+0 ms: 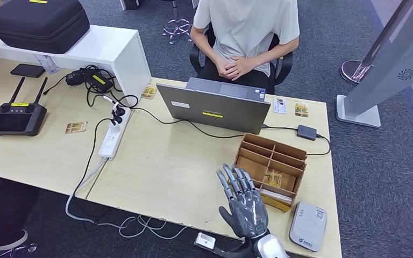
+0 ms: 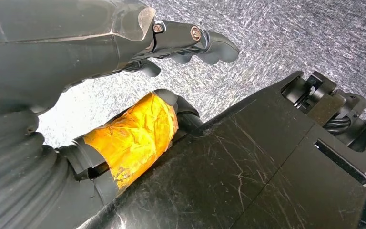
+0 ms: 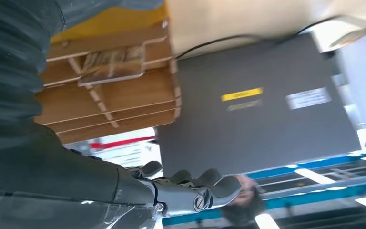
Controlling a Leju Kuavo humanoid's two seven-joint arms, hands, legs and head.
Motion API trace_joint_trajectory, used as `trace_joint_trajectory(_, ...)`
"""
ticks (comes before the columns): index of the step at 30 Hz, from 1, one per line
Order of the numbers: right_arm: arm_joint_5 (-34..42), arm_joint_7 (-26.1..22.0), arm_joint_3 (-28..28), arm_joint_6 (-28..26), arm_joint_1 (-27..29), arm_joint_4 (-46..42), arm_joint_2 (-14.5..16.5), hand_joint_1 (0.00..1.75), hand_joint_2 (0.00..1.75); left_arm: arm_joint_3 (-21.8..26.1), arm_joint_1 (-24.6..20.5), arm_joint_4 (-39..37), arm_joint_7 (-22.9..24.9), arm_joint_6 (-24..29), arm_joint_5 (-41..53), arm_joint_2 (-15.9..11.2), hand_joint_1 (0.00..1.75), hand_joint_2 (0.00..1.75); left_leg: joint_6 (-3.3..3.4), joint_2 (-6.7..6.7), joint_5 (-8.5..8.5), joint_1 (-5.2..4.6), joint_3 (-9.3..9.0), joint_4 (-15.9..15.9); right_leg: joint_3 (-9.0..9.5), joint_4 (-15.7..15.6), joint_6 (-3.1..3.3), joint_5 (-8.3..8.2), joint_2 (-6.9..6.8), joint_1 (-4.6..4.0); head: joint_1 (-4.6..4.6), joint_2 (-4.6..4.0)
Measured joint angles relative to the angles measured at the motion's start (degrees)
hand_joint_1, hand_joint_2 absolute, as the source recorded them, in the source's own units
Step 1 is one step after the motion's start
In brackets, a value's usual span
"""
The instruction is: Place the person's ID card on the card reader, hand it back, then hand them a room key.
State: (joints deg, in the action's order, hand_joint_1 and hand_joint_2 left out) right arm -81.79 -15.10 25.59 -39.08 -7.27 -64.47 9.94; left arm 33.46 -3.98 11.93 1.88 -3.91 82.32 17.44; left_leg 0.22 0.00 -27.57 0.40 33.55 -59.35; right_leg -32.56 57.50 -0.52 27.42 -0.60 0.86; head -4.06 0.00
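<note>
My right hand (image 1: 242,204) hovers over the table's front edge, fingers spread and holding nothing, just left of a wooden card organizer (image 1: 271,161). A gold card (image 1: 272,177) lies in one of its compartments. The grey-white card reader (image 1: 308,226) sits at the front right corner, right of the hand. A white card (image 1: 279,105) and a gold card (image 1: 301,109) lie beyond the laptop, near the seated person (image 1: 244,32), whose hands are clasped in their lap. The right wrist view shows the hand (image 3: 190,191), the organizer (image 3: 109,90) and the laptop lid (image 3: 262,105). My left hand (image 2: 124,95) hangs over the carpet, holding nothing.
An open grey laptop (image 1: 215,107) stands mid-table, cabled to a small black adapter (image 1: 306,131). A white power strip (image 1: 113,137), a black controller (image 1: 17,115), loose gold cards (image 1: 76,127) and a white shelf (image 1: 107,48) with a black case occupy the left. A small white device (image 1: 205,240) is mounted on my right arm.
</note>
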Motion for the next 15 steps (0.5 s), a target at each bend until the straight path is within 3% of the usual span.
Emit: trace_joint_trajectory(15, -1.33, -0.80, -6.46, -0.02, 1.38, -1.31, 2.51, 0.00, 1.75, 0.00, -0.01, 0.00, 0.11, 0.17, 0.29, -0.02, 0.00, 1.75, 0.00, 0.03, 0.00, 0.00, -0.01, 0.00, 0.00, 0.00, 0.00, -0.01, 0.07, 0.00, 0.00, 0.00)
